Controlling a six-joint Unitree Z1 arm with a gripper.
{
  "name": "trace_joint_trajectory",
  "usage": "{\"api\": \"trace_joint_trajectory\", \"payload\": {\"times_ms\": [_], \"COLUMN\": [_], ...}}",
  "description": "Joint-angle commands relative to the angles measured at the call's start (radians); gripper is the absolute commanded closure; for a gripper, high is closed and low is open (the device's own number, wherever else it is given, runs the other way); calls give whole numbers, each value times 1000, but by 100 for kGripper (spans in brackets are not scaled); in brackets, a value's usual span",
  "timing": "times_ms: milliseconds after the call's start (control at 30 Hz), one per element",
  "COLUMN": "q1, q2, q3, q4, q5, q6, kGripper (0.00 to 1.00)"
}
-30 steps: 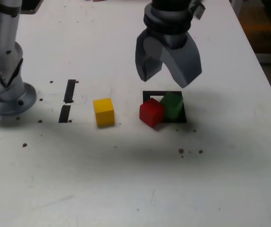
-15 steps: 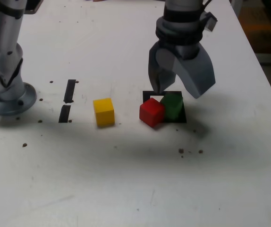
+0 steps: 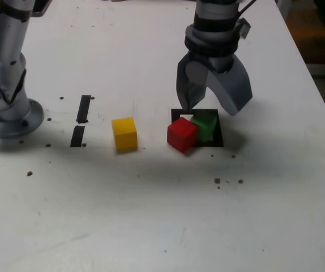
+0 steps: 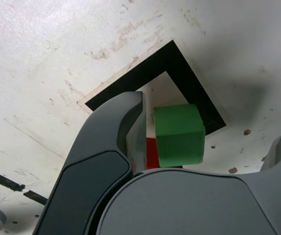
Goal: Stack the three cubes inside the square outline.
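Note:
In the exterior view my gripper [image 3: 209, 109] hangs open just above the green cube [image 3: 206, 126], one finger on each side and nothing held. The green cube sits inside the square outline [image 3: 220, 137] of black tape. Touching it on the exterior view's left, the red cube [image 3: 181, 134] lies over the outline's near-left corner. Further left the yellow cube [image 3: 124, 134] stands alone on the table. The wrist view shows the green cube [image 4: 178, 134] between the spread fingers [image 4: 116, 132], a sliver of red cube [image 4: 152, 152] behind one finger, and the square outline [image 4: 179, 68] beneath.
The arm's grey base [image 3: 4, 107] stands at the exterior view's left. Two short black tape strips [image 3: 83, 109] [image 3: 77, 136] lie between the base and the yellow cube. The white table's edge [image 3: 321, 85] runs along the exterior view's right.
My gripper has moved to the exterior view's right and come down closer over the green cube, still open. The three cubes have not moved.

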Motion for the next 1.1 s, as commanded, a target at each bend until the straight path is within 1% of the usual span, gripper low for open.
{"api": "trace_joint_trajectory", "payload": {"times_ms": [0, 267, 500, 733, 800, 900, 1000, 1067], "q1": [5, 5, 5, 5, 5, 5, 5, 5], "q2": [-13, -17, -12, 9, 15, 19, 19, 18], "q3": [-2, 24, 75, 81, 87, 107, 126, 127], "q4": [1, -2, -46, -76, -90, -126, -169, -183], "q5": [6, -2, -22, -42, -47, -64, -92, -102], "q6": [-1, -1, -1, -1, -1, -1, 1, 7], "kGripper": [7, 7, 9, 12, 16, 26, 44, 56]}}
